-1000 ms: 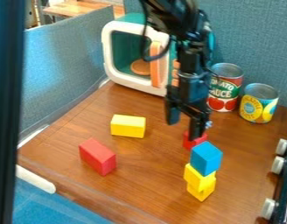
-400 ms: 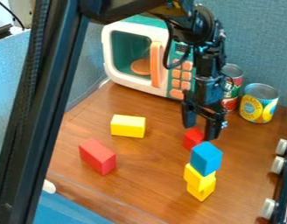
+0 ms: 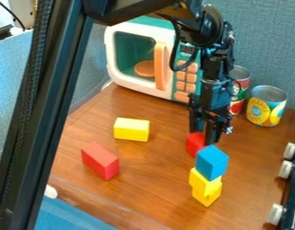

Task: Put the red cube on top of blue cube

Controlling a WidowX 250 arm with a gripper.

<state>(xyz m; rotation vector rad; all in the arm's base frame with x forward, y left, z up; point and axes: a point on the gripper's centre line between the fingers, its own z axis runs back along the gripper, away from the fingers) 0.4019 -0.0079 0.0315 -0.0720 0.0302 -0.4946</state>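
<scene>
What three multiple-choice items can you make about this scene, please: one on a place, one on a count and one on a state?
1. Where is the blue cube?
A) Inside the toy microwave
B) On top of a yellow stack
C) Beside the cans

2. How many cans stand at the back?
A) Two
B) Three
C) Four

3. How does the stacking task stand?
A) Done: red on blue
B) Reversed: blue on red
C) Not done: red not on blue

Answers:
1. B: the cube's lower edge meets the yellow block below it.
2. A: a red-labelled can and a yellow-labelled can show.
3. C: the blue cube's top is bare, and the red cube shows behind it.
</scene>
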